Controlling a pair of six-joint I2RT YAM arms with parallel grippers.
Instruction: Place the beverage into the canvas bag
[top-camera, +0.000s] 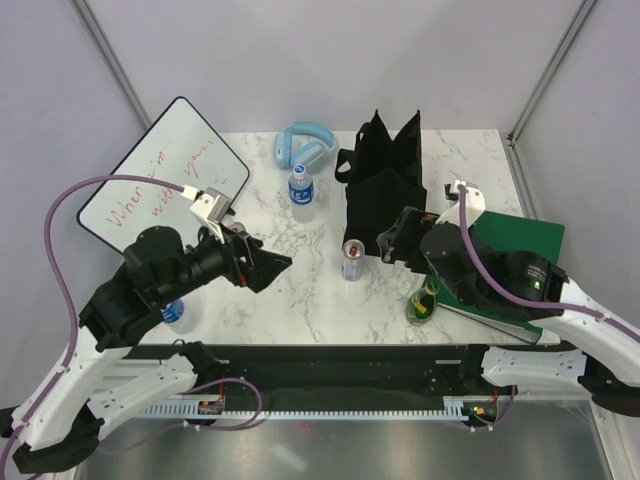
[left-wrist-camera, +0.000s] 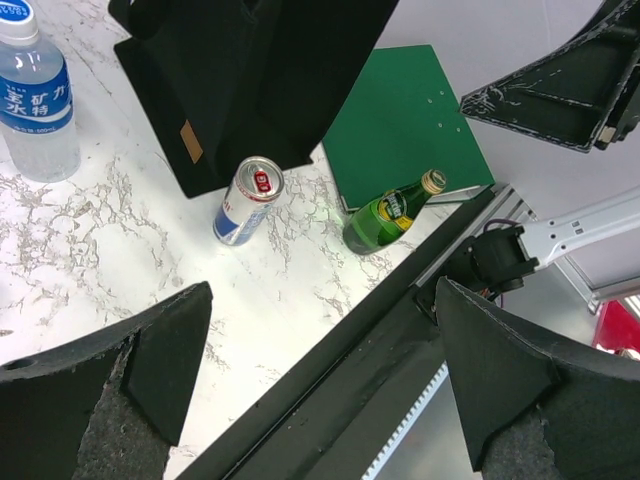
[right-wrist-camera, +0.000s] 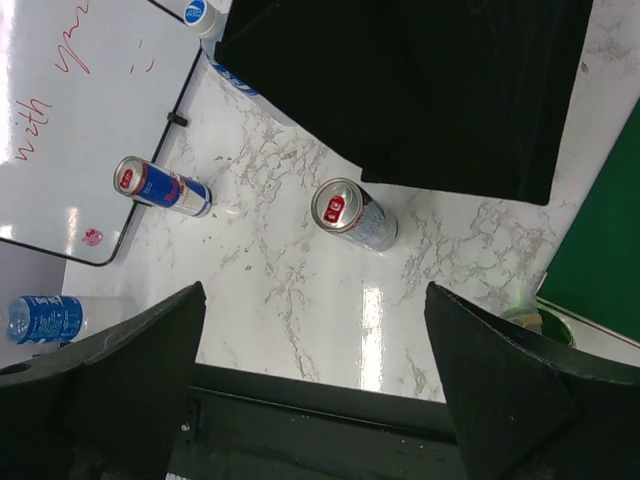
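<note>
Bag (top-camera: 385, 190) is standing upright toward the back middle of the table (top-camera: 300, 300), its mouth facing up and its handles sticking up. The can (top-camera: 353, 258) is standing just in front of it, on the near side, with a strip of marble showing between the two in the right wrist view.

The left gripper (top-camera: 275, 272) is hovering above the table to the left of the can, its jaws spread wide and gripping nothing. The right gripper (top-camera: 388, 245) is hanging just right of the can, close to the bag's near face. Its jaws are also gaping and it is carrying nothing.

A green bottle (top-camera: 424, 300) is standing near the front edge, by the corner of a green book (top-camera: 520, 240) that is lying flat to the bag's right. A water bottle (top-camera: 301, 186) is standing left of the bag, just in front of blue headphones (top-camera: 300, 143). A whiteboard (top-camera: 160, 180) is standing at the far left, and the right wrist view is showing a second can (right-wrist-camera: 160, 187) beside its edge.
</note>
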